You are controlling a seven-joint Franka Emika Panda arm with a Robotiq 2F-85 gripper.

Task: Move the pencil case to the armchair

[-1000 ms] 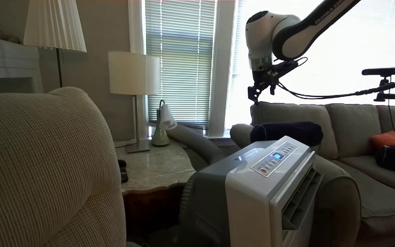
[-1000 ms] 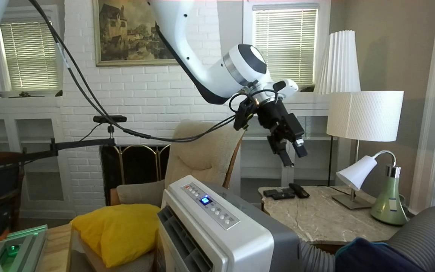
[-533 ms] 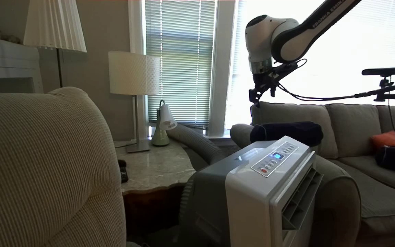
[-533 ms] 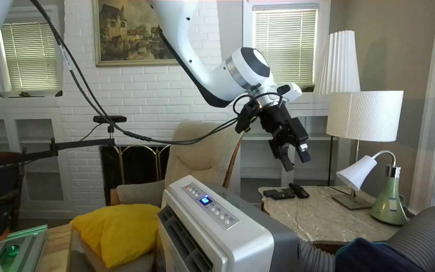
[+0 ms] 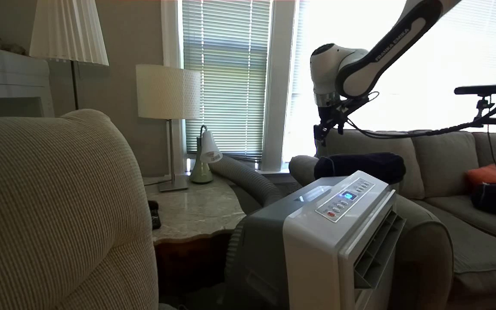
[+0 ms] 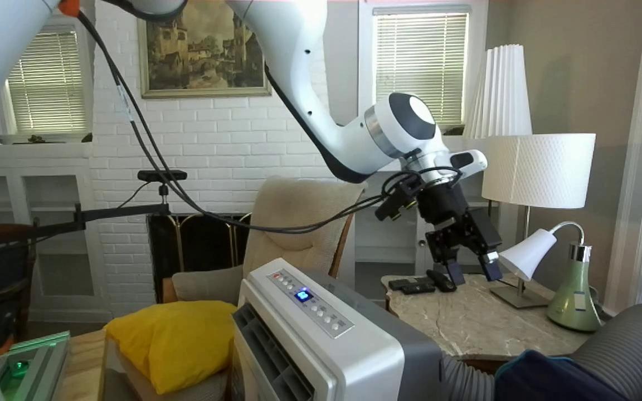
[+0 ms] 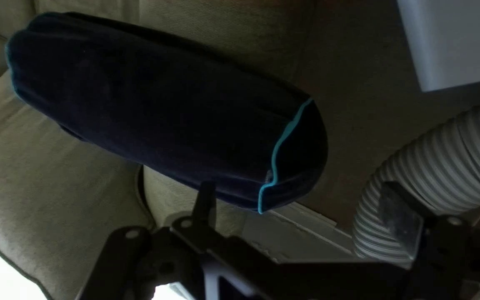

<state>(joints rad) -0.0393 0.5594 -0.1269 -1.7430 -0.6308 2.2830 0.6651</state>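
Note:
The pencil case, a dark oblong pouch with teal piping, lies on the sofa's arm end in an exterior view (image 5: 360, 167). Its end shows at the bottom right in an exterior view (image 6: 555, 379). In the wrist view (image 7: 161, 108) it fills the upper left. The beige ribbed armchair stands at the left in an exterior view (image 5: 58, 206) and behind the white unit in an exterior view (image 6: 298, 223). My gripper (image 7: 300, 196) is open and empty. It hangs above the pouch in an exterior view (image 5: 330, 133), apart from it, and also shows in an exterior view (image 6: 474, 273).
A white and grey air conditioner (image 5: 317, 241) stands between sofa and armchair, with a ribbed hose (image 7: 452, 166) behind. A marble table (image 6: 466, 328) bears lamps and remotes. The grey sofa (image 5: 480, 241) holds an orange cushion (image 5: 489, 174) and another dark bundle (image 5: 493, 199).
My gripper has moved down, closer to the pencil case. In an exterior view it has also moved to the right. It stays open. The pencil case and armchair have not moved.

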